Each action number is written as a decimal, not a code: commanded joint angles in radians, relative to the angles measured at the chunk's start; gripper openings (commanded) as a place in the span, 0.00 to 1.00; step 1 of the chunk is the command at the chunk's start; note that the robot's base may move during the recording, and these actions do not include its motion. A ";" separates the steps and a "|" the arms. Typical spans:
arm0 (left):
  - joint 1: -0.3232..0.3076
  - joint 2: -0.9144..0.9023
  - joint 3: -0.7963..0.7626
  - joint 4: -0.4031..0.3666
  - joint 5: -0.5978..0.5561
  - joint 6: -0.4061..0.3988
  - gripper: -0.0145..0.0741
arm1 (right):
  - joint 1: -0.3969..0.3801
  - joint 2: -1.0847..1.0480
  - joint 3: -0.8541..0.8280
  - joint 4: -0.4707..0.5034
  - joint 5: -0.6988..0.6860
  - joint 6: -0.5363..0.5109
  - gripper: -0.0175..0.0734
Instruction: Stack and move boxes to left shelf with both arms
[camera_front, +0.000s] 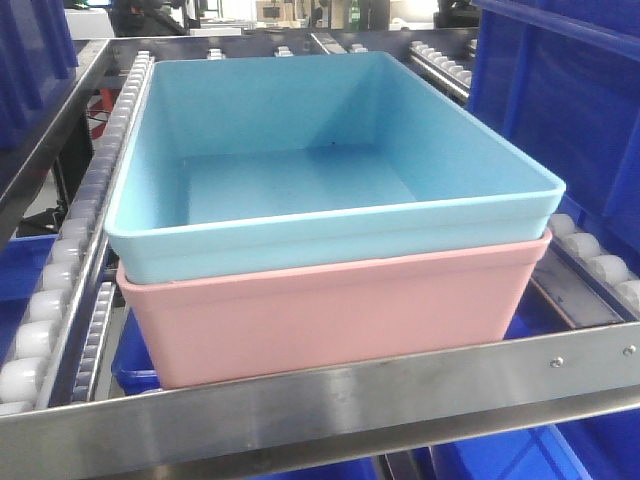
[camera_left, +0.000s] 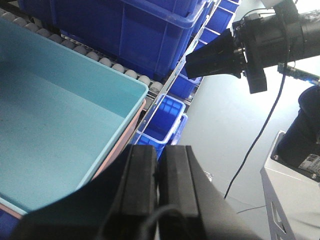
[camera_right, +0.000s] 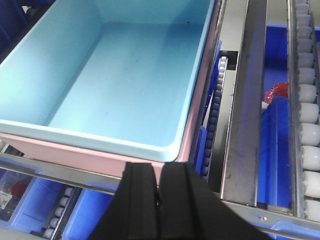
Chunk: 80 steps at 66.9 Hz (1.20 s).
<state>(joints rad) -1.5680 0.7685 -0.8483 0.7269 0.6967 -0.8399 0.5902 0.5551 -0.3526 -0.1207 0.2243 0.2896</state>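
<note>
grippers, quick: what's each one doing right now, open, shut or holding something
Left pincer: closed, holding nothing, beside the blue bin.
Right pincer: closed, holding nothing, in front of the stacked bins.

You face two bins stacked on the shelf: the upper bin (camera_front: 330, 190) sits nested in the lower bin (camera_front: 330, 310), which rests just behind the shelf's front rail (camera_front: 320, 400). Roller tracks (camera_front: 70, 260) run front to back along the left of the stack, and more rollers (camera_front: 590, 255) lie to its right. A ribbed crate (camera_front: 560, 100) stands on the right, beside the stack. Smaller crates (camera_left: 167, 112) sit on a lower level beneath.
</note>
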 joint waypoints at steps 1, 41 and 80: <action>-0.007 -0.004 -0.027 0.041 -0.063 -0.007 0.16 | 0.001 -0.002 -0.029 -0.013 -0.077 -0.008 0.25; -0.007 -0.004 -0.027 0.041 -0.063 -0.007 0.16 | 0.001 -0.002 -0.029 -0.013 -0.077 -0.008 0.25; -0.007 -0.004 -0.027 0.041 -0.063 -0.007 0.16 | 0.001 -0.002 -0.029 -0.013 -0.077 -0.008 0.25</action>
<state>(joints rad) -1.5693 0.7685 -0.8483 0.7269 0.6919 -0.8399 0.5902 0.5551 -0.3526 -0.1207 0.2243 0.2896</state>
